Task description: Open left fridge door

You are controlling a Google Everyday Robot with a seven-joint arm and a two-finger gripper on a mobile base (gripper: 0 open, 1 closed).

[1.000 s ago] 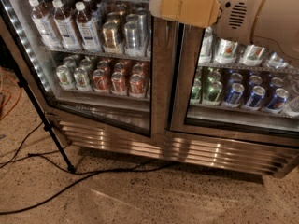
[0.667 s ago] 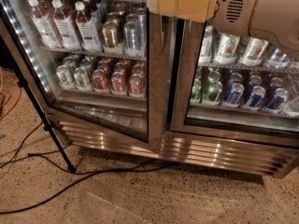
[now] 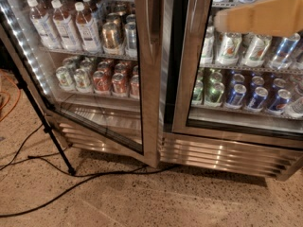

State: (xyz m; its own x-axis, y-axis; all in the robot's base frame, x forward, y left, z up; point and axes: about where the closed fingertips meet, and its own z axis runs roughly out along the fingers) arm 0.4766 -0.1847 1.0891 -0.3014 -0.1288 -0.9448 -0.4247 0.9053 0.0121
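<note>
The left fridge door [image 3: 102, 74] stands ajar at the left, free edge swung toward us. Our gripper [image 3: 236, 19] hovers upper right, before the right door [image 3: 187, 89]; released or clenched, we cannot tell. Opening seems partway; next we must catch that edge and swing wider.

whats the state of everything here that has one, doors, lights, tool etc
left fridge door: ajar, swung part way out
right fridge door: shut
LED strip: lit
tool: at top right, in front of the right fridge door, apart from the left fridge door
bottles: upright on the middle shelf in view
cable: lying loose on the floor
</note>
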